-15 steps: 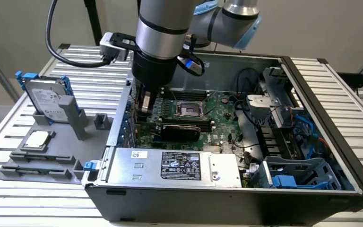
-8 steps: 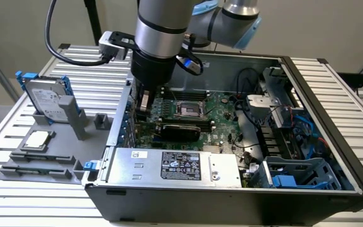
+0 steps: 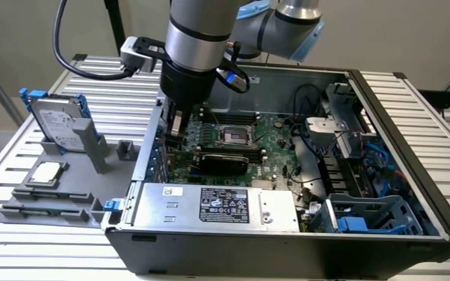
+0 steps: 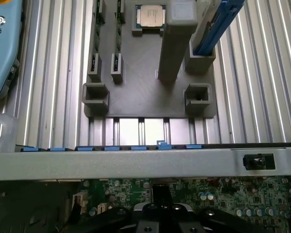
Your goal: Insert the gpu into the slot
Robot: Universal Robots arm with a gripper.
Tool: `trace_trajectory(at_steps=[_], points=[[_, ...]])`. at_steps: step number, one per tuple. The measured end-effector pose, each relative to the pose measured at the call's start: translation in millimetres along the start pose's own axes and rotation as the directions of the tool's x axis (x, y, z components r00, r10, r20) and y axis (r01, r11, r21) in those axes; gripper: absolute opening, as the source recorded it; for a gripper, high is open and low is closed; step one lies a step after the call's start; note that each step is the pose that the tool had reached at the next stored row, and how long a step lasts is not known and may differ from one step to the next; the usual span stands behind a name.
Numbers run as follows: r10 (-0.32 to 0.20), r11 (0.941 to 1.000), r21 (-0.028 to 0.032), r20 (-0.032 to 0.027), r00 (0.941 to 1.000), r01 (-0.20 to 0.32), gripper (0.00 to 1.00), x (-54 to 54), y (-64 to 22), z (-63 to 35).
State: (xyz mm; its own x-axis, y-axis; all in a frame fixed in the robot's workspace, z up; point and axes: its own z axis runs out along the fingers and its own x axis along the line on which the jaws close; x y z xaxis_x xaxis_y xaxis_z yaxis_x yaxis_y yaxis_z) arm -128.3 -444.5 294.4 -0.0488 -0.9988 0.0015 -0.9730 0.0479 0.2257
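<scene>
Exterior view: the arm stands vertical over the open computer case [image 3: 381, 234] on the slatted worktop [image 3: 21, 246], its claw [image 3: 176, 126] lowered to the green motherboard [image 3: 276, 149] at the view's left edge of the case; the gpu [image 3: 223, 160] lies across the board just beside the claw, between the CPU socket [image 3: 234, 135] and the silver power supply [image 3: 217, 206], and hides the slot. Wrist view: the claw [image 4: 160, 213], closed, is cut off at the frame edge above the motherboard [image 4: 233, 194]; beyond the case wall [image 4: 136, 162] stands a grey fixture tray [image 4: 145, 92] holding a processor [image 4: 151, 15].

Arm [image 3: 201, 35] vertical, claw [image 3: 176, 130] closed
</scene>
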Motion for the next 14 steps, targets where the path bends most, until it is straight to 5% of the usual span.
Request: trace_trajectory(at_steps=[14], points=[[0.017,0.9998,-0.0096,0.0067,0.9998,-0.017,0.11,-4.6,1.1,-1.3]])
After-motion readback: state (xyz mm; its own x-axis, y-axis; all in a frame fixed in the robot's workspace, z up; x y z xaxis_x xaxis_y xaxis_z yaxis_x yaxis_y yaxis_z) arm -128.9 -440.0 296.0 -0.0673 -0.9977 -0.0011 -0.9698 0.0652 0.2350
